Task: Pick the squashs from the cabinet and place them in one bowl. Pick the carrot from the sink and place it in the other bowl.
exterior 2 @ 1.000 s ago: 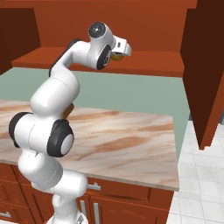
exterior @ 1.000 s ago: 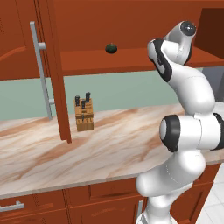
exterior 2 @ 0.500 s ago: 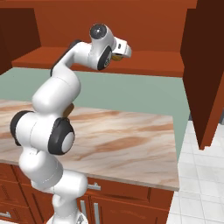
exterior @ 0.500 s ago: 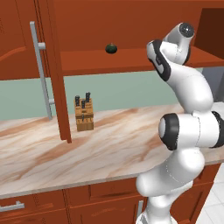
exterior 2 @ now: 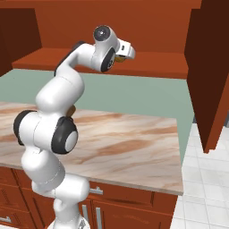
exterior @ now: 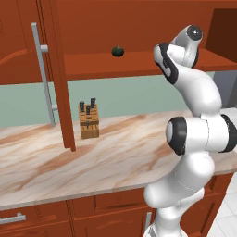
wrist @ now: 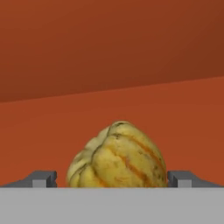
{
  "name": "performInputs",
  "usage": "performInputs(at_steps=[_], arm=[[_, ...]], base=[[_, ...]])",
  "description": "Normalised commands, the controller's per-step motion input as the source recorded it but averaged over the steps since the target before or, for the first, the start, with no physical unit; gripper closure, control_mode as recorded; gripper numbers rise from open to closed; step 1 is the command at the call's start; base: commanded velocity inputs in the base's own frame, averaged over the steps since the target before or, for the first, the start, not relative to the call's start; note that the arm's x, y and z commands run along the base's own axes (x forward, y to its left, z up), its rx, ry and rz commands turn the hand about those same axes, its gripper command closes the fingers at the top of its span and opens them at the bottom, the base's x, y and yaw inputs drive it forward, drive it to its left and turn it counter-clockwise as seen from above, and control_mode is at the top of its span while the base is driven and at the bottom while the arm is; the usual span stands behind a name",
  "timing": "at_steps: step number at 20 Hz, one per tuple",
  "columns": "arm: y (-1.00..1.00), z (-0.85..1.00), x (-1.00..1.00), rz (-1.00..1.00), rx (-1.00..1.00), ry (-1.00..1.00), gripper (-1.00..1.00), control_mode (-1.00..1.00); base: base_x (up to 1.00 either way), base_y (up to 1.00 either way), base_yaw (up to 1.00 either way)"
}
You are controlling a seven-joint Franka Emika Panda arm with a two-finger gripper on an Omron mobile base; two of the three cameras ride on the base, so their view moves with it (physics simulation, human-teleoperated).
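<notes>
Reaching into the cabinet [exterior: 139, 28]: gripper [wrist: 112, 178] spread wide, fingertips [wrist: 43, 178] either side of a yellow ribbed squash [wrist: 118, 155] sitting on the shelf, centred between them, contact not clear. Second, dark green squash [exterior: 117, 51] further left on same shelf.

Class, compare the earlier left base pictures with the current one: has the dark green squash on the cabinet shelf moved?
No. The dark green squash sits at the same spot on the cabinet shelf, above and right of the knife block.
</notes>
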Motion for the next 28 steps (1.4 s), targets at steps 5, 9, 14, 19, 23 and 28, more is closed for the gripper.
performInputs(at_steps=[5,9,14,19,23,28], arm=[[-0.07,-0.01,0.12,0.0,0.0,0.0,-1.0,-1.0],[-0.1,-0.03,0.03,0.0,0.0,0.01,-1.0,-1.0],[-0.04,-0.09,0.02,0.0,0.0,0.02,-1.0,-1.0],[0.0,-0.18,0.03,0.0,0.04,0.04,-1.0,-1.0],[0.0,-0.21,0.0,0.0,0.04,0.02,1.0,-1.0],[0.0,-0.18,0.0,0.0,0.02,0.0,1.0,-1.0]], base=[[0.0,0.0,0.0],[0.0,0.0,0.0],[0.0,0.0,0.0],[0.0,0.0,0.0],[0.0,0.0,0.0],[0.0,0.0,0.0]])
